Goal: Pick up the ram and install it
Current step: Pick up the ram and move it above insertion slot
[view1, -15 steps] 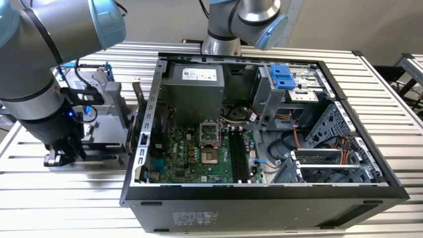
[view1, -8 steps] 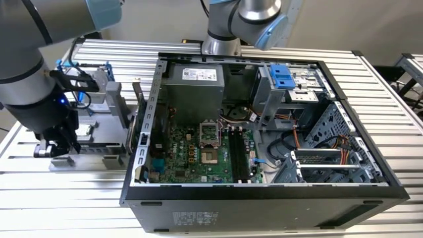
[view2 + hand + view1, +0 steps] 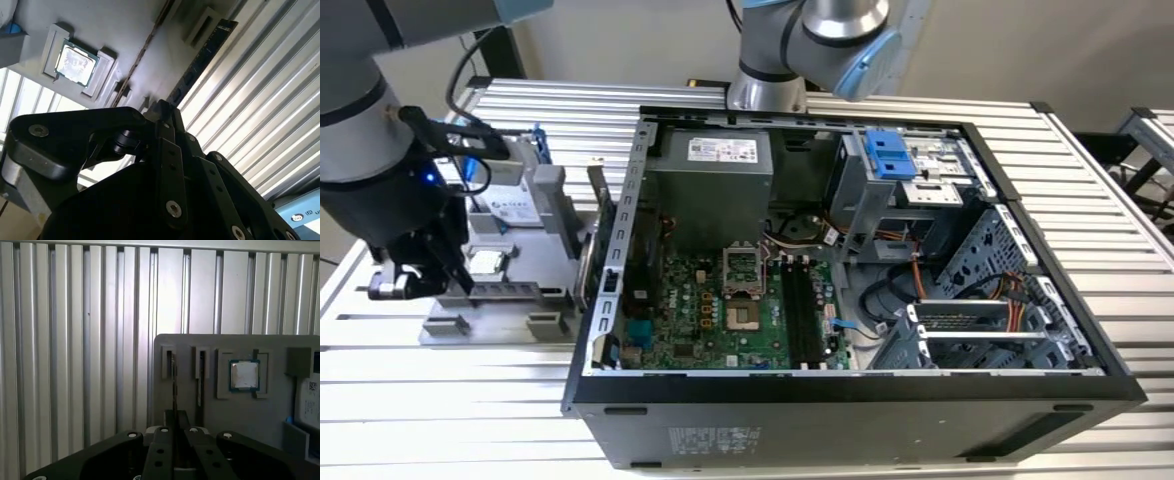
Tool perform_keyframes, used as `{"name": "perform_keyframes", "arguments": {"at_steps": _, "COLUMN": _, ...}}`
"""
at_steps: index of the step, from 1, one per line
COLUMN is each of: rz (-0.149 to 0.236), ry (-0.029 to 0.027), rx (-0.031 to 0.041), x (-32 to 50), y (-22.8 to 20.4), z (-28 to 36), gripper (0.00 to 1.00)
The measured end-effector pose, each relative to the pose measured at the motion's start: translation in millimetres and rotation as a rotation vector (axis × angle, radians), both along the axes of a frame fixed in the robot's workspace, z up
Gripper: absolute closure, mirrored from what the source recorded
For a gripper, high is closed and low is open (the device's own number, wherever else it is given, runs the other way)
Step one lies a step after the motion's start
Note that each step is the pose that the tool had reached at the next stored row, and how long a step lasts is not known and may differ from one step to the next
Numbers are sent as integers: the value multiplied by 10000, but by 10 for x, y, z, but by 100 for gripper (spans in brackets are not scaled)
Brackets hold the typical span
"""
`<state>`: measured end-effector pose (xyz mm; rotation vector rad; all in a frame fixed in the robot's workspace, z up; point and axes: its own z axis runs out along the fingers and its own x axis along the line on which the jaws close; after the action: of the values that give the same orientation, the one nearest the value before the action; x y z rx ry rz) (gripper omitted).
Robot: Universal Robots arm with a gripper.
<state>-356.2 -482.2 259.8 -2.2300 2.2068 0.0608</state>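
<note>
The ram point(image 3: 204, 56) is pinched edge-on by the gripper point(image 3: 162, 106), its long axis held level.

A ribbed aluminium table point(image 3: 1067, 150) is pictured in the exterior view. An open desktop computer case point(image 3: 854, 425) is laid on it, and a grey parts fixture point(image 3: 494, 325) is set just beside the case, toward the exterior view's left.
</note>
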Motion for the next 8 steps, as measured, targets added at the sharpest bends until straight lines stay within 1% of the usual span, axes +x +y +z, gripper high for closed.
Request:
{"name": "perform_keyframes", "arguments": {"at_steps": 3, "rz": -1, "ry": -1, "rx": -3, "x": -1, "y": 0, "z": 70, "gripper": 100}}
{"name": "perform_keyframes", "arguments": {"at_steps": 8, "rz": -2, "ry": -2, "rx": -2, "x": -1, "y": 1, "z": 290, "gripper": 100}}
